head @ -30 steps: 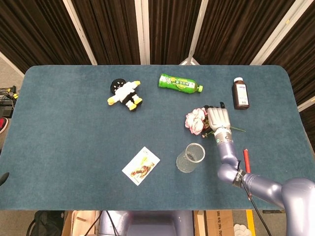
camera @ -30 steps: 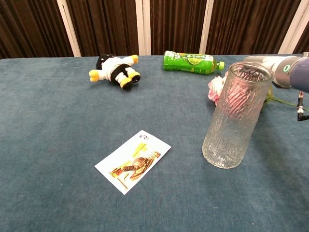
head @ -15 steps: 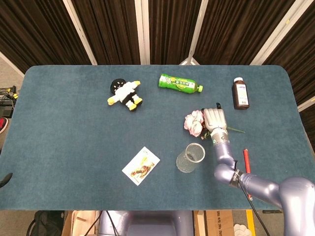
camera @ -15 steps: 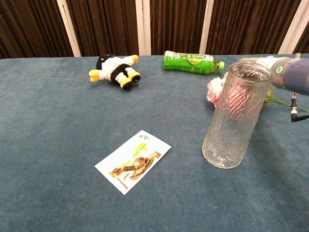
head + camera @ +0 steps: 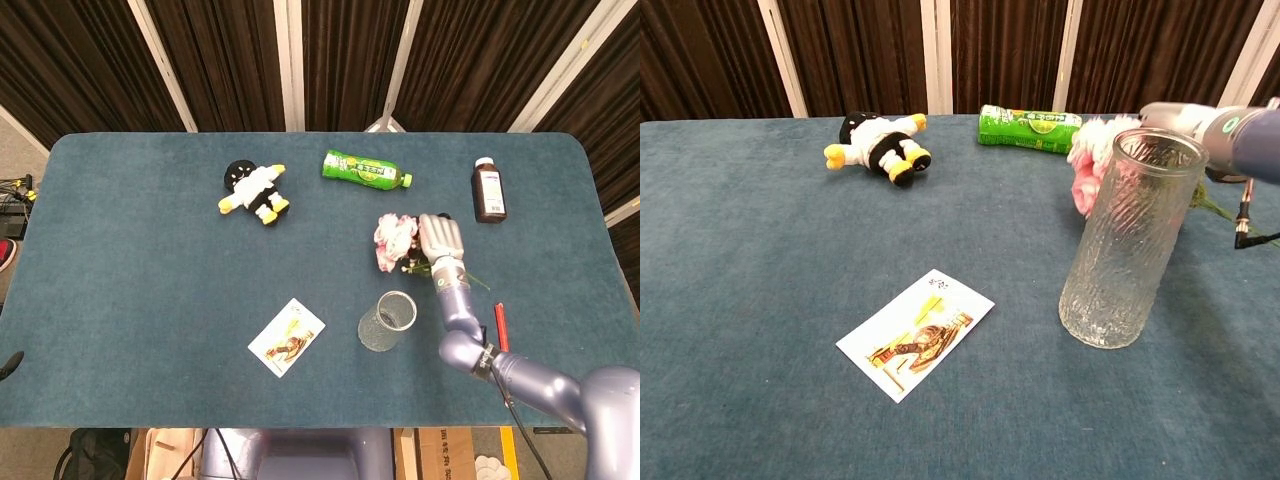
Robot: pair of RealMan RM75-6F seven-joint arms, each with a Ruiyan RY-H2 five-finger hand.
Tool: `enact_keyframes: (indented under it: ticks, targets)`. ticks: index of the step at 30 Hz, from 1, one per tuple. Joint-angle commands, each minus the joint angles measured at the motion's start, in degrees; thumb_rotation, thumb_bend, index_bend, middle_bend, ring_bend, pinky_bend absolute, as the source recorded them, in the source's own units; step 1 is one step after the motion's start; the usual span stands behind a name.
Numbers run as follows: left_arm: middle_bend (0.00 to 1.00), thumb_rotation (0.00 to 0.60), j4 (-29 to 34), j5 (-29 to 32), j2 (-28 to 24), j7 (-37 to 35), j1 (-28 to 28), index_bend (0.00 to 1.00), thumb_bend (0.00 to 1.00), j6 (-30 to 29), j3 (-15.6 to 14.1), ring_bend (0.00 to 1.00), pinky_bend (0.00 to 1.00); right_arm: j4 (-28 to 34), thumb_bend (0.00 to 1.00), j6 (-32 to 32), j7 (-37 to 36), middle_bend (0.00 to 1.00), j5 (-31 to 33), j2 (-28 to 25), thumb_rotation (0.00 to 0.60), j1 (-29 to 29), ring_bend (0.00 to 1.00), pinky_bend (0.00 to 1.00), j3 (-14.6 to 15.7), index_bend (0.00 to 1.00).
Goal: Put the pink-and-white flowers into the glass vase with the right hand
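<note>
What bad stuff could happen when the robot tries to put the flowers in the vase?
The right hand holds the pink-and-white flowers just behind the glass vase. The vase is tall and narrow, so a bump from the arm might tip it over. The blooms look about as wide as the opening, so they might catch on the rim. The stem trails behind the hand, so it may be hard to aim in first.

Silver-grey right arm (image 5: 520, 375), pale segmented fingers (image 5: 441, 232), apparently black cable

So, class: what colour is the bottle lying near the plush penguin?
Bright green bottle, with a green cap; clearest in the head view.
</note>
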State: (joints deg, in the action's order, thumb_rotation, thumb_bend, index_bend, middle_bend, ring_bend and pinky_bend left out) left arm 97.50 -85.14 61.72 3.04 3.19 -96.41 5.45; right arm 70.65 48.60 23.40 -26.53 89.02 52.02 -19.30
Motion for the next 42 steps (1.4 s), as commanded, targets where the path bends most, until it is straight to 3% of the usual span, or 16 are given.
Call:
enact_keyframes:
  ticks: [1,10,15,22,27,34,42]
  targets:
    - [0.0,0.6,0.01,-0.02,0.03,0.0,-0.02,0.15,0.2,0.01,0.0,0.0,0.0,4.14,0.6,-1.14,-5.59,0.54,-1.97,-4.48,0.6,-2.19,0.54,0.17,-3.7,0.55]
    - [0.0,0.6,0.08,-0.71,0.06,-0.45,0.13,0.15,0.2,-0.6,-0.12,0.0,0.0,15.84,0.6,-0.66,-26.0,0.54,-9.78,-15.14,0.6,-9.77,0.54,0.17,-15.76,0.55]
    - [0.0,0.6,-0.55,-0.75,0.64,-0.8,0.27,0.15,0.2,-1.92,0.58,0.0,0.0,27.17,0.6,1.1,-38.51,0.54,-14.05,-22.3,0.6,-16.75,0.54,0.17,-23.0,0.55]
    - [0.0,0.6,-0.65,-0.91,0.86,-1.18,0.33,0.15,0.2,-2.01,0.49,0.0,0.0,44.58,0.6,2.53,-48.44,0.54,-17.88,-32.39,0.6,-25.53,0.54,0.17,-29.71,0.56]
    - [0.0,0.6,-0.58,-0.97,0.67,-1.73,0.31,0.15,0.2,-1.88,0.45,0.0,0.0,55.34,0.6,6.77,-49.95,0.54,-16.1,-36.72,0.6,-28.11,0.54,0.17,-32.49,0.56]
    - [0.0,0.6,-0.61,-0.83,0.04,-3.46,0.56,0.15,0.2,-2.08,0.52,0.0,0.0,62.51,0.6,11.05,-49.83,0.54,-10.76,-38.9,0.6,-26.88,0.54,0.17,-33.47,0.57]
    - [0.0,0.6,-0.78,-0.64,-0.47,-5.11,0.76,0.15,0.2,-2.28,0.69,0.0,0.0,64.34,0.6,13.41,-50.24,0.54,-8.26,-37.16,0.6,-23.59,0.54,0.17,-30.58,0.57]
